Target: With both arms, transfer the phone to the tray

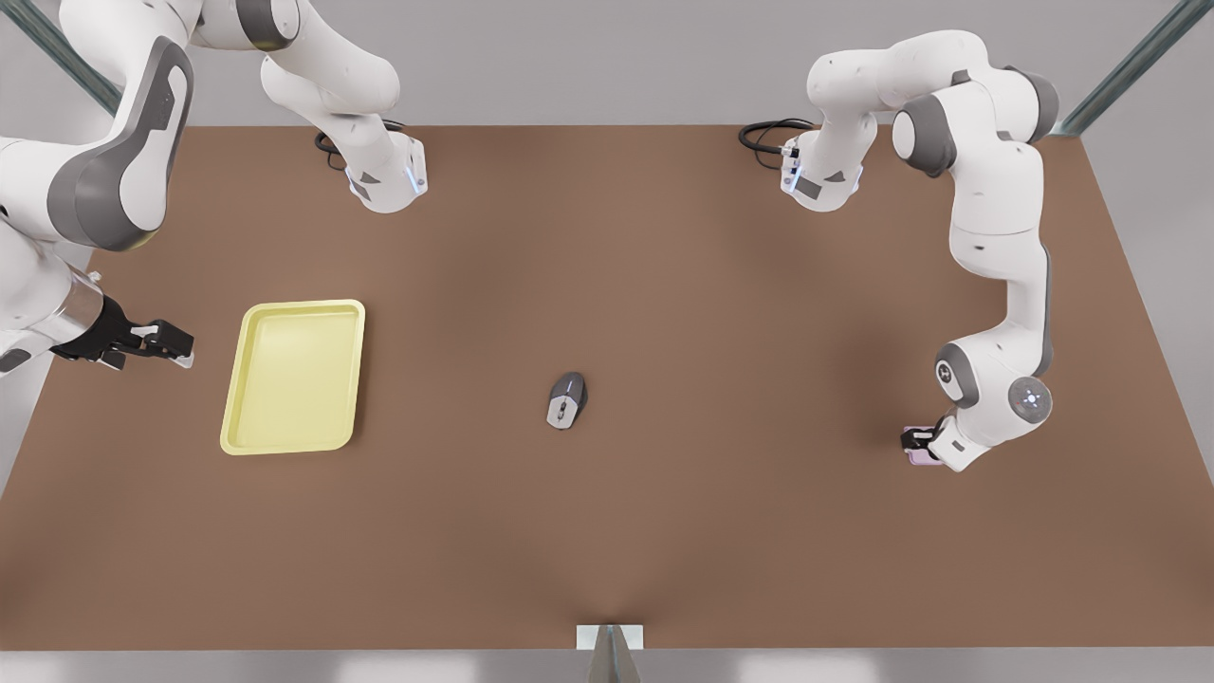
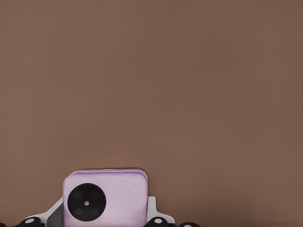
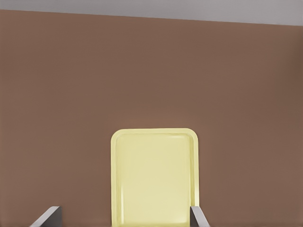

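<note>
The pale-pink phone [image 1: 918,457] [image 2: 113,198], one black camera circle showing, sits at the front view's right, near the table's front. My left gripper [image 1: 922,444] [image 2: 106,213] reaches down over it, with a finger pressed against each side, shut on it. The pale yellow tray [image 1: 294,375] [image 3: 154,175] lies flat at the front view's left with nothing in it. My right gripper [image 1: 163,343] hovers just off the tray's outer side, pointing toward it. It is open, its fingers [image 3: 47,216] spread wide.
A grey computer mouse [image 1: 567,399] lies at the middle of the brown table [image 1: 721,313], between tray and phone. Both arm bases [image 1: 387,180] stand at the table's far edge with black cables beside them.
</note>
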Available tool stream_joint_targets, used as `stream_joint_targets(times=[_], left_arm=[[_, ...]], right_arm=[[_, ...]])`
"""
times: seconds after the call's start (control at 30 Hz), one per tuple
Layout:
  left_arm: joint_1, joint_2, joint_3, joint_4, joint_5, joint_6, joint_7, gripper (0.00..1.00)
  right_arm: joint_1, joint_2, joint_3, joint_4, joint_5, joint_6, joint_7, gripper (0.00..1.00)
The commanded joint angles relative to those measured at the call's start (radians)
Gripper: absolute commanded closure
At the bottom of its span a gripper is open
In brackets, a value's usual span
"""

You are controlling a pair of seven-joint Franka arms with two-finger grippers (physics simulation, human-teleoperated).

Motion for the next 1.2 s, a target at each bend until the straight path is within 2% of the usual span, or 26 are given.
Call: stream_joint_targets(times=[0.0, 0.2, 0.37, 0.5, 0.67, 0.83, 0.97, 1.17], left_arm=[[0.000, -0.002, 0.000, 0.001, -0.003, -0.002, 0.057, 0.22], [-0.109, -0.034, 0.003, 0.060, -0.003, -0.118, -0.055, 0.22], [-0.356, -0.081, 0.003, 0.060, -0.004, -0.196, -0.460, 0.22], [-0.551, -0.066, 0.003, 0.167, -0.003, -0.293, -0.785, 0.22], [-0.698, 0.072, 0.003, 0.405, 0.005, -0.373, -0.980, 0.22], [-0.810, 0.271, 0.003, 0.712, 0.019, -0.450, -1.138, 0.22], [-0.828, 0.307, -0.008, 0.732, 0.103, -0.430, -1.029, 0.23], [-0.828, 0.354, -0.008, 0.729, 0.117, -0.379, -0.929, 0.23]], right_arm=[[0.000, -0.001, 0.001, 0.000, 0.001, 0.000, -0.002, 0.00], [0.001, -0.001, 0.000, 0.000, 0.001, 0.000, -0.002, 0.00], [0.001, -0.001, 0.001, 0.000, 0.001, 0.000, -0.002, 0.00], [0.001, -0.001, 0.001, 0.000, 0.001, 0.000, -0.002, 0.00], [0.003, -0.001, 0.001, -0.001, 0.001, 0.000, -0.002, 0.00], [0.004, 0.000, 0.001, -0.001, 0.002, -0.002, -0.001, 0.00], [-0.002, 0.002, 0.003, -0.001, 0.002, 0.004, 0.001, 0.00], [0.001, 0.046, 0.001, 0.024, -0.002, 0.004, 0.016, 0.00]])
